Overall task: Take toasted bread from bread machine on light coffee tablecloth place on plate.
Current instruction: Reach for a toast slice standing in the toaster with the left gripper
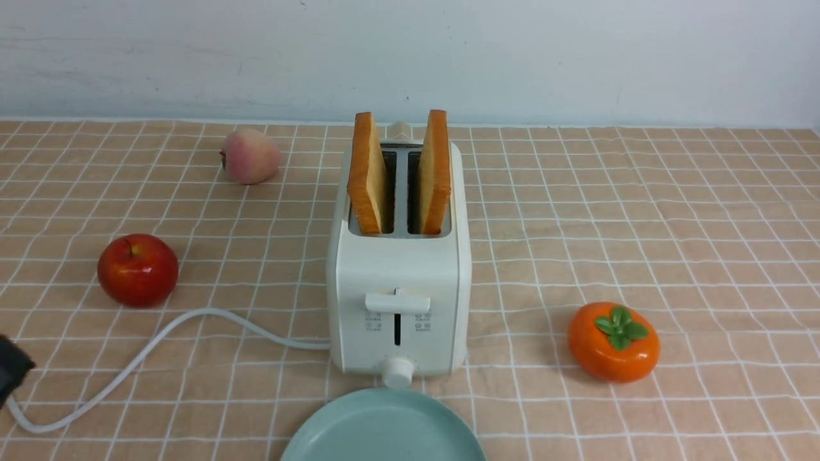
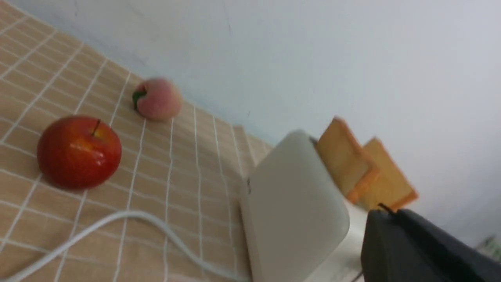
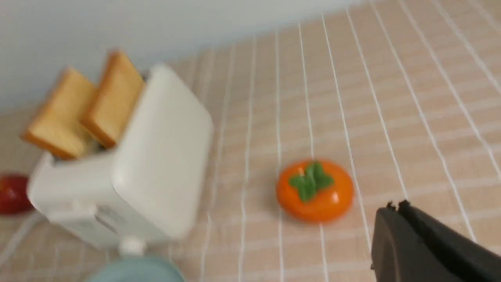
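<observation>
Since both slices of toasted bread (image 1: 367, 173) stood upright in the slots of the bread machine (image 1: 398, 282) on the light coffee tablecloth (image 1: 640, 211), and what showed of the plate (image 1: 384, 429) just in front lay bare, the task looked to be at its start. The left gripper (image 2: 385, 209) and right gripper (image 3: 395, 205) were both clenched on nothing, well apart from the bread machine. The next move likely called for one to open, come over a slice and pinch its faces.

The bread machine (image 1: 398, 269) looks smooth plastic, toasted bread (image 1: 368, 173) porous, tablecloth (image 1: 640, 211) wrinkled cloth, plate (image 1: 384, 429) smooth
</observation>
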`<act>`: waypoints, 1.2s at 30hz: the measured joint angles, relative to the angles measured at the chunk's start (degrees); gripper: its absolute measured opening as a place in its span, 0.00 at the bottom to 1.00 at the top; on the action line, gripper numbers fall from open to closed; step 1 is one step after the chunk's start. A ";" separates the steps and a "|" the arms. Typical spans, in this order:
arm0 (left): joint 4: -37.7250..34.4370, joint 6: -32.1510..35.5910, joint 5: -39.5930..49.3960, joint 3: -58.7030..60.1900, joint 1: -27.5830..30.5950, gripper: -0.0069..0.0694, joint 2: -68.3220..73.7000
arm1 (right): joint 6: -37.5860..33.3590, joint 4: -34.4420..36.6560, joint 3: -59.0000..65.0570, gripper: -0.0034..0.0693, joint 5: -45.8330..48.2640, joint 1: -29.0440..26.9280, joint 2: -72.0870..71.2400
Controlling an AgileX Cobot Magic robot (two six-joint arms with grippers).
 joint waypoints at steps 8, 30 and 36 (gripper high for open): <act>10.56 -0.29 26.11 -26.67 0.00 0.07 27.35 | -12.37 9.34 -1.26 0.02 11.44 0.00 15.18; 20.53 -3.26 23.07 -65.56 -16.23 0.20 67.50 | -25.81 24.41 7.31 0.04 2.57 0.00 16.08; 18.67 -3.26 19.18 -65.56 -19.62 0.58 73.53 | -30.45 28.58 7.31 0.04 0.88 0.00 16.08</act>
